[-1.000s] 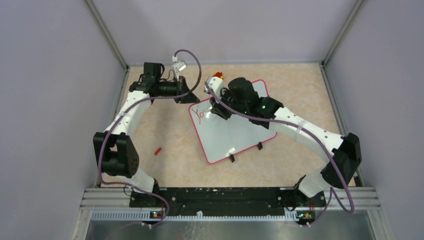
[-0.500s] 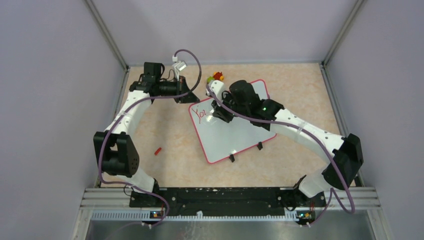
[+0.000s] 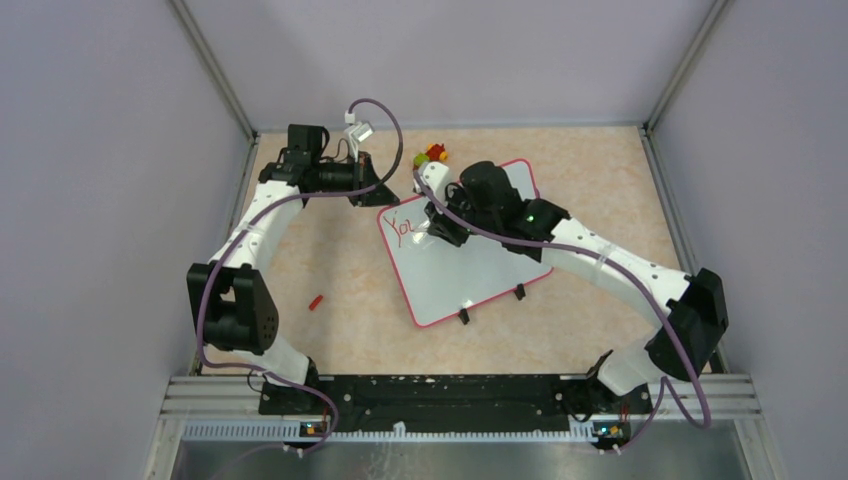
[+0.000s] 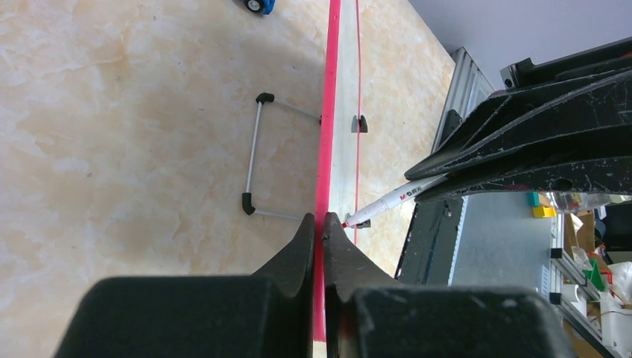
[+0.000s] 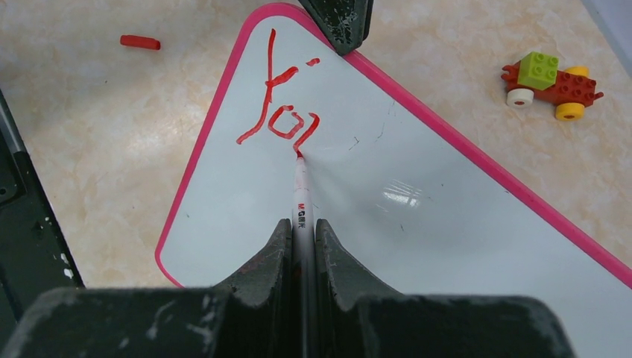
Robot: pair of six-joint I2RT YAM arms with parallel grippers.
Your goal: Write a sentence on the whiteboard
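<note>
Lengthened by a stroke since a second ago: the sentence point(image 5: 282, 115), at the whiteboard's point(image 5: 447, 246) corner. Clamped in the right tool point(image 5: 302, 227), the marker point(image 5: 301, 186), tip on the whiteboard; pinched in the left tool point(image 4: 318, 224), its rim beside the lettering. Beyond the whiteboard, a toy car point(image 5: 552, 77); well off its left side, a red cap point(image 5: 140, 42).

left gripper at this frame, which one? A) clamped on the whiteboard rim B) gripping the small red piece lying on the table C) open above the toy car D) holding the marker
A: in the left wrist view the left gripper is pinched shut on the whiteboard at its pink rim, while the marker sits in the right gripper.
</note>
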